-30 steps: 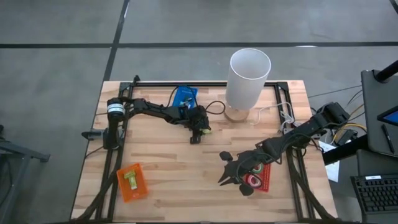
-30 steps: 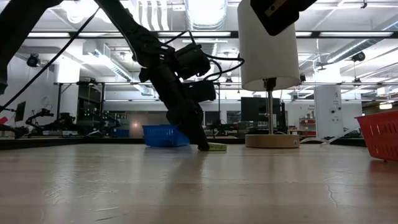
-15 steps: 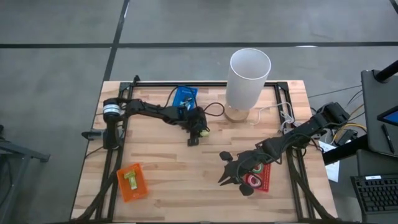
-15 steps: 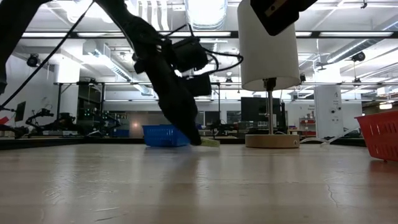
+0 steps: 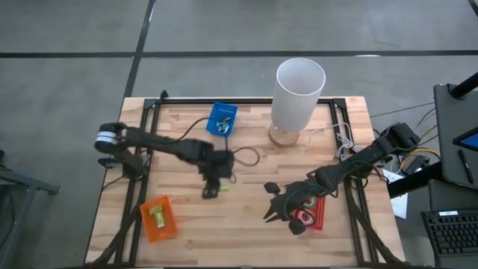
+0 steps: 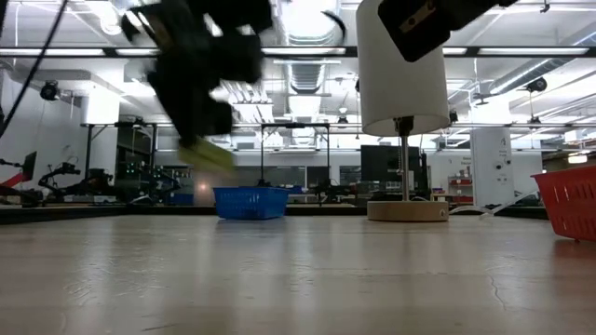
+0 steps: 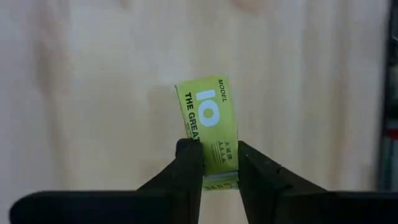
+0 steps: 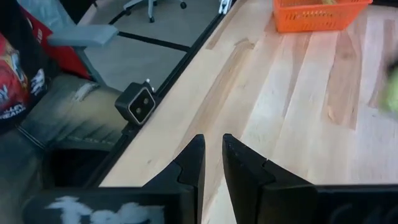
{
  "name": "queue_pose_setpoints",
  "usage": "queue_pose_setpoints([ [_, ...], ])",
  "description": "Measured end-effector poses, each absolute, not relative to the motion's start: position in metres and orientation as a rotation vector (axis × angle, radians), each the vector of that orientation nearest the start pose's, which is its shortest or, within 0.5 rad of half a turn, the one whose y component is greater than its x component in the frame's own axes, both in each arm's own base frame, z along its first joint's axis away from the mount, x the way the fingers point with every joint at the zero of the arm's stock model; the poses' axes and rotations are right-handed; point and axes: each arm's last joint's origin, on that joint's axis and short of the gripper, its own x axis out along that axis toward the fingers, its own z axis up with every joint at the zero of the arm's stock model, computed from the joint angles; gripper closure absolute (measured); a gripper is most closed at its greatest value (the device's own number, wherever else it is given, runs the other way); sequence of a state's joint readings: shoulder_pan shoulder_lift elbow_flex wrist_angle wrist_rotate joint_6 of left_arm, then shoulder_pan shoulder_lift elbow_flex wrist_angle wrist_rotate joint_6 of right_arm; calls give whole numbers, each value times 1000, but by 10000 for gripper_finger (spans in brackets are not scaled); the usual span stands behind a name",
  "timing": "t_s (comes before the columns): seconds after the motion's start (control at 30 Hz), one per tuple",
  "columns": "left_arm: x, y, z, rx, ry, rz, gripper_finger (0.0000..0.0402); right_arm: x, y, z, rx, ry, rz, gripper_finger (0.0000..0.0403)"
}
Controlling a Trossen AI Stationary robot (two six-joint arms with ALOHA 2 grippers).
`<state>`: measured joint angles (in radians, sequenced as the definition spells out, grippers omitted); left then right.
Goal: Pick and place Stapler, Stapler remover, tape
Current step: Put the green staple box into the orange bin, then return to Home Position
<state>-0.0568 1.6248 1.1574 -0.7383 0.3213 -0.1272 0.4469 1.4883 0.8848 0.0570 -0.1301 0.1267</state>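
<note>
My left gripper (image 5: pixel 213 187) is over the middle of the table, shut on a small lime-green box (image 7: pixel 208 121) printed "MODEL 10". The low view shows that gripper (image 6: pixel 200 140) blurred, well above the tabletop, with the green box (image 6: pixel 209 156) below it. My right gripper (image 5: pixel 267 203) waits at the near right, just left of the red tray (image 5: pixel 320 217), its fingers a narrow gap apart (image 8: pixel 212 146). Rolls of tape (image 5: pixel 305 217) lie in that tray, partly hidden by the arm. My left gripper pinches the green box between its two fingers (image 7: pixel 189 162) at one end (image 7: pixel 219 163). It comes from above, pointing down, with the fingers on the box's two long sides. The box sticks out past the fingertips and is lifted clear of the table.
A white lamp (image 5: pixel 299 90) on a wooden base stands at the far edge, cables beside it. A blue tray (image 5: pixel 222 118) sits far centre. An orange tray (image 5: pixel 159 219) holding a green item sits near left. A person (image 8: pixel 37 93) sits past the near edge.
My left gripper has risen from the tabletop beside the blue tray and moved toward the near and left edges, closing further. The green box, which lay on the table, is now lifted clear in its fingers. My right arm has kept still.
</note>
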Motion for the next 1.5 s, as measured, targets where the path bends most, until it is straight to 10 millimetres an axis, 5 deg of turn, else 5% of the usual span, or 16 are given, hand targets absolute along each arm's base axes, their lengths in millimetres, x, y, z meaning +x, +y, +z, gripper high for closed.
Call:
queue_pose_setpoints([
  [0.43, 213, -136, 285, -480, 1289, -42, 358, 282, 139, 222, 6, 582, 531, 351],
  [0.77, 138, -188, 290, -587, 1277, 190, 397, 285, 137, 226, -29, 528, 538, 351],
  [0.93, 120, -196, 284, -610, 1325, 299, 380, 287, 135, 227, -28, 523, 531, 351],
  [1.5, 115, -179, 234, -533, 1375, 535, 276, 287, 135, 226, -11, 528, 525, 351],
])
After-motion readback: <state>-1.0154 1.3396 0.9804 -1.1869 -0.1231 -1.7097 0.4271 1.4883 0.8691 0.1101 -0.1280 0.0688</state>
